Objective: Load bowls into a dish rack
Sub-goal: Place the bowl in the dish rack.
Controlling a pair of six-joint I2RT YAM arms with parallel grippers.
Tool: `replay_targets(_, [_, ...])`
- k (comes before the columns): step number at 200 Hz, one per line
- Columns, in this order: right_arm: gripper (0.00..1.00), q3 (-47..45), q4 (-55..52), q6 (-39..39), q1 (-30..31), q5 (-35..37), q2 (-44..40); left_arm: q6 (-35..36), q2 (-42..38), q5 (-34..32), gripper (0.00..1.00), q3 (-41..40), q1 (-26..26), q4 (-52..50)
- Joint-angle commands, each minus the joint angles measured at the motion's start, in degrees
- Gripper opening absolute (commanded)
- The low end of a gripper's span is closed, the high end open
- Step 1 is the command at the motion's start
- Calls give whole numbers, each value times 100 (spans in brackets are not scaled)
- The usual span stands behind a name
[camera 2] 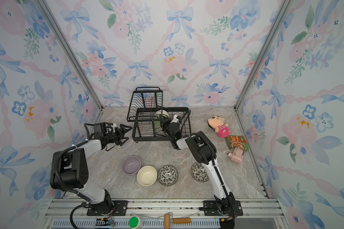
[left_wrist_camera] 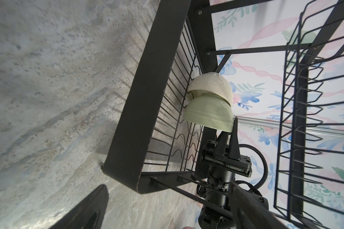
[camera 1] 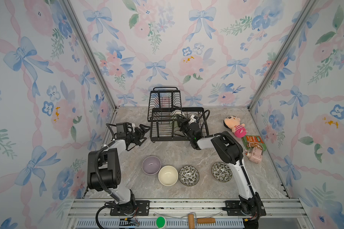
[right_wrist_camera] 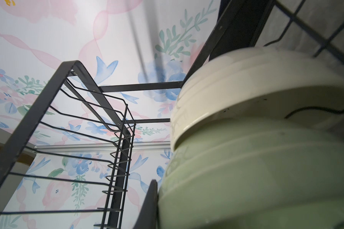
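Note:
The black wire dish rack point(camera 1: 204, 126) point(camera 2: 187, 126) stands at the back middle of the table. In its lower tray a cream bowl point(camera 1: 177, 113) point(left_wrist_camera: 209, 85) point(right_wrist_camera: 256, 89) and a pale green bowl point(camera 1: 174, 126) point(left_wrist_camera: 207, 113) point(right_wrist_camera: 256, 178) lean on edge, one against the other. My right gripper point(camera 1: 178, 123) point(left_wrist_camera: 229, 131) reaches into the tray, shut on the green bowl's rim; one finger point(right_wrist_camera: 147, 204) lies against the bowl's outside. My left gripper point(camera 1: 142, 133) point(left_wrist_camera: 167, 214) hangs open just left of the rack, holding nothing. On the table in front sit a lavender bowl point(camera 1: 151, 165), a cream bowl point(camera 1: 168, 175) and two leaf-patterned bowls point(camera 1: 189, 175) point(camera 1: 221, 171).
A plush doll point(camera 1: 234, 124), a snack packet point(camera 1: 253, 141) and a pink toy point(camera 1: 254, 155) lie along the right wall. The rack's raised basket point(camera 1: 164, 103) overhangs the tray's left part. A wooden roller point(camera 1: 201, 220) and a green-capped item point(camera 1: 160, 222) rest on the front rail.

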Motion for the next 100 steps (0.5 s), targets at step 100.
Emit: replay_targets(100, [13, 131, -519, 115, 28, 159, -174, 128, 211, 73, 97, 227, -28, -189])
